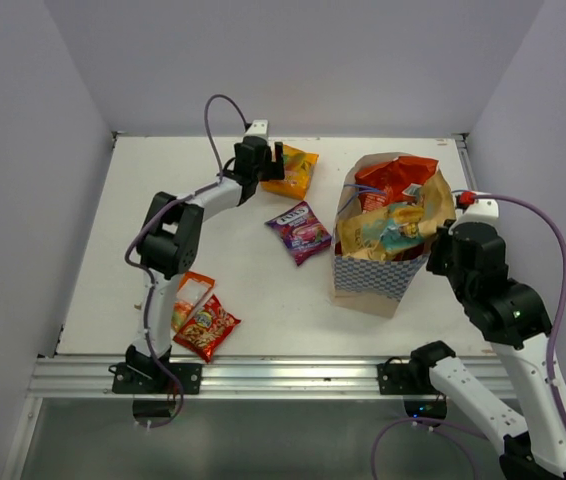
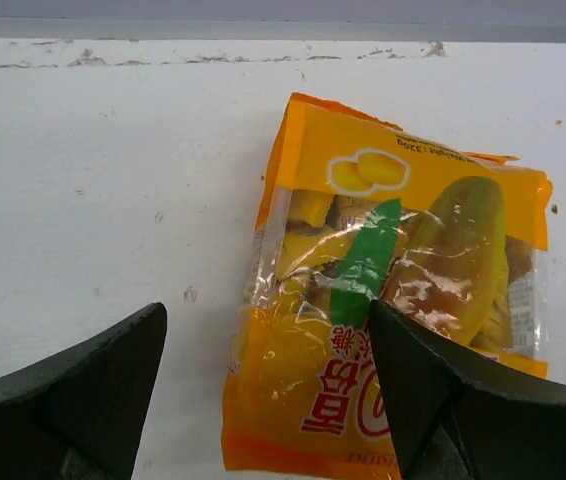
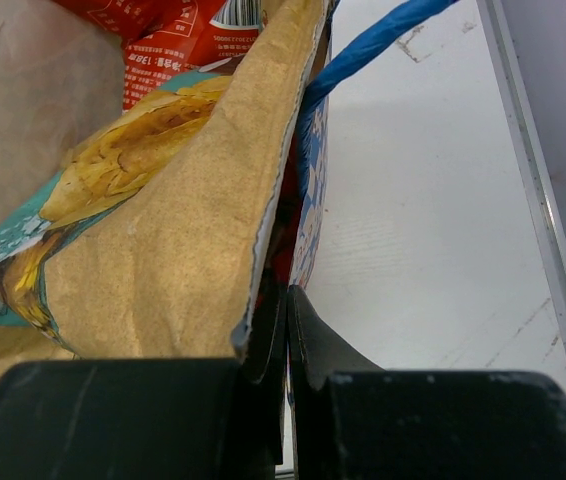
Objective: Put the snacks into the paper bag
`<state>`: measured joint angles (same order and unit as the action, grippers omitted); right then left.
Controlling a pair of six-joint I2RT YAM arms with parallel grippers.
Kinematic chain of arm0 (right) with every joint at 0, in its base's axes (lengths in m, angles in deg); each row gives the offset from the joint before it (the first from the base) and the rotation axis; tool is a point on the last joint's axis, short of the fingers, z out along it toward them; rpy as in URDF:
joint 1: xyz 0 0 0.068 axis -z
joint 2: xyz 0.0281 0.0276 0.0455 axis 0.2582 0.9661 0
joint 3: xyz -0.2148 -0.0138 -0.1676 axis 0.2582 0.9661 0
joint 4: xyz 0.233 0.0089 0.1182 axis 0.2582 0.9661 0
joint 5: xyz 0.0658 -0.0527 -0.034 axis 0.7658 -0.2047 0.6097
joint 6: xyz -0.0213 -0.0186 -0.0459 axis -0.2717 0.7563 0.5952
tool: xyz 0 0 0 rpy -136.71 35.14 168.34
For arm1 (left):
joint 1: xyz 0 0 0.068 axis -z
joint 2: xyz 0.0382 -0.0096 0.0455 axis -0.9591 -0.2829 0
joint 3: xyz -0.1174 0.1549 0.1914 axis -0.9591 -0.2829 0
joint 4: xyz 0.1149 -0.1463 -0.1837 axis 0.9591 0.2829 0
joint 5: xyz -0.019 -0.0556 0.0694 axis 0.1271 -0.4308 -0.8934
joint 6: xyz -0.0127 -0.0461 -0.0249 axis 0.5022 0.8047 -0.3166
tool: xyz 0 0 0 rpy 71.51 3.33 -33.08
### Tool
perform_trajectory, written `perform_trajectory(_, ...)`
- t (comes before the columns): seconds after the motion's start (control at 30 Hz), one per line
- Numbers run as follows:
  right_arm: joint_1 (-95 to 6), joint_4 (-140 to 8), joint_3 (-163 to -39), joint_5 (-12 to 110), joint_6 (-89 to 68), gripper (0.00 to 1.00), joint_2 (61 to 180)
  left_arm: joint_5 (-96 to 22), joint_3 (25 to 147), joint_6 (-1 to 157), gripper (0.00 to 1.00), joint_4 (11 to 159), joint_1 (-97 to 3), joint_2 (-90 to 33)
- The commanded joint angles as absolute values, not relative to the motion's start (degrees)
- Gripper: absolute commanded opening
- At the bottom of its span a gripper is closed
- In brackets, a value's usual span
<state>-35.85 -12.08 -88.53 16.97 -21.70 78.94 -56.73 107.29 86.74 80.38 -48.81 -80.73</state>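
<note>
The checked paper bag (image 1: 371, 276) stands upright at the right, with a large red packet (image 1: 393, 180) and a tan-brown packet (image 1: 388, 228) sticking out of it. My right gripper (image 1: 445, 243) is shut on the bag's right wall; the wrist view shows the jaws (image 3: 288, 310) pinching the paper rim (image 3: 163, 230). My left gripper (image 1: 275, 157) is open over the near end of the orange packet (image 1: 293, 172), whose lower part lies between the fingers (image 2: 263, 390). A purple packet (image 1: 300, 231) lies mid-table. An orange-white packet (image 1: 191, 298) and a small red packet (image 1: 206, 328) lie front left. The pink multipack is not visible.
A blue string handle (image 3: 373, 45) runs past the bag's rim. White walls close in the table at the back and sides. A metal rail (image 1: 263, 375) runs along the near edge by the arm bases.
</note>
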Motion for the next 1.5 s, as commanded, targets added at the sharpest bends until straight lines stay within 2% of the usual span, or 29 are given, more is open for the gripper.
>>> perform_trajectory(0.0, -36.32, -14.50, -88.60, 17.17, -20.56, 0.00, 79.49, -51.69, 114.65, 85.58, 0.84, 79.97, -50.89, -86.94)
perform_trajectory(0.07, -36.41, -14.68, -88.33, 17.08, -20.38, 0.00, 79.66, -51.24, 117.83, 85.32, 0.74, 82.18, -51.07, -88.79)
perform_trajectory(0.1, -36.50, -14.76, -88.24, 16.90, -20.38, 0.00, 79.84, -51.16, 117.40, 85.32, 0.57, 81.84, -51.15, -88.54)
perform_trajectory(0.17, -36.50, -15.03, -88.07, 16.73, -20.38, 0.00, 80.36, -51.07, 115.82, 85.41, 0.41, 80.78, -51.15, -87.05)
perform_trajectory(0.2, -36.50, -15.29, -88.07, 16.64, -20.30, 0.00, 80.54, -51.42, 114.51, 85.41, 0.24, 80.08, -51.15, -86.43)
perform_trajectory(0.27, -36.50, -15.55, -87.98, 16.73, -20.30, 0.00, 80.81, -51.86, 113.45, 85.41, 0.15, 79.99, -51.15, -84.68)
perform_trajectory(0.3, -36.50, -15.64, -87.98, 16.55, -20.30, 0.00, 81.16, -52.03, 112.05, 85.41, 0.07, 79.55, -51.07, -83.97)
perform_trajectory(0.37, -36.50, -15.73, -87.80, 16.55, -20.30, 0.00, 81.16, -52.56, 110.64, 85.41, 0.01, 79.11, -51.07, -81.78)
perform_trajectory(0.53, -36.50, -15.82, -87.63, 16.90, -20.38, 0.00, 80.54, -53.18, 105.19, 86.73, 0.00, 79.20, -50.98, -75.88)
perform_trajectory(0.67, -36.50, -15.73, -87.72, 16.81, -20.30, 0.00, 80.72, -52.65, 98.33, 88.74, 0.00, 77.09, -49.32, -63.07)
perform_trajectory(0.77, -36.59, -15.47, -87.89, 16.20, -20.56, 0.00, 80.46, -52.65, 97.79, 88.40, 0.00, 78.57, -46.25, -54.80)
perform_trajectory(0.93, -36.59, -15.03, -87.81, 15.85, -20.73, 0.00, 79.14, -55.99, 106.74, 85.67, 0.00, 84.90, -37.90, -44.87)
perform_trajectory(1.17, -36.59, -15.03, -87.63, 16.55, -20.82, 0.00, 79.32, -49.95, 126.69, 87.25, 0.00, 96.24, -29.89, -43.18)
perform_trajectory(1.47, -36.59, -15.12, -87.28, 17.34, -20.91, 0.00, 78.17, -46.33, 131.55, 89.45, 0.00, 96.25, -20.22, -44.76)
